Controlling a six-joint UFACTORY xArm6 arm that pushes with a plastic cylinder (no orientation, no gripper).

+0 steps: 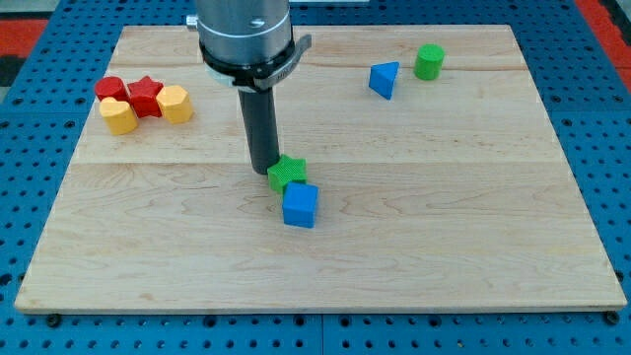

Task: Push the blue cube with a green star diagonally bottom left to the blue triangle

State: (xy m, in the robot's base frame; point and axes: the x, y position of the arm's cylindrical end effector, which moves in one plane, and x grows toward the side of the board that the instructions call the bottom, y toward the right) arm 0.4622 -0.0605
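Observation:
The blue cube [300, 205] lies near the board's middle, a little below centre. The green star [288, 174] sits just above it and slightly to its left, touching it. My tip [263, 172] stands right against the star's left side, up and to the left of the blue cube. The blue triangle [385, 79] lies far off at the view's upper right.
A green cylinder [429, 61] stands just right of the blue triangle. At the view's upper left is a tight cluster: a red cylinder [110, 89], a red star [145, 96], a yellow heart [118, 116] and a yellow hexagon [175, 104]. The wooden board [473, 227] lies on a blue perforated table.

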